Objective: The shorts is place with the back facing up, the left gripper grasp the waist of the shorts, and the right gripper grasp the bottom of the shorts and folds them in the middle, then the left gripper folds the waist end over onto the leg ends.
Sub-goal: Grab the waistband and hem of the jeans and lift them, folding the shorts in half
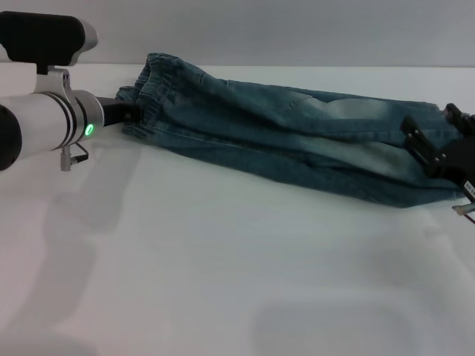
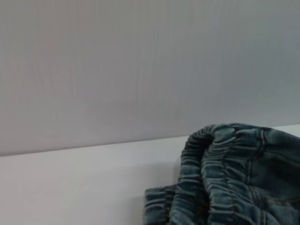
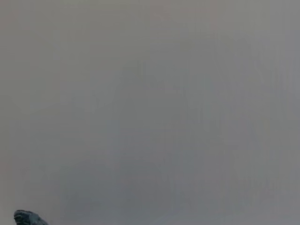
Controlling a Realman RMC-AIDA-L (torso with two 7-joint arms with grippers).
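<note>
Shorts [image 1: 297, 141] folded lengthwise on table [image 1: 223, 282]. Left gripper [image 1: 128, 110] jaws clenched on waist [image 1: 152, 96]; right gripper [image 1: 434, 152] at leg hems [image 1: 415, 194], jaws open.

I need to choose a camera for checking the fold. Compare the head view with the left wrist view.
Head view only: the full length of the shorts folded lengthwise on the white table, the left gripper at the waist, the right gripper at the leg ends. Left wrist view only: the waist's gathers close up. Both: the elastic waist.
</note>
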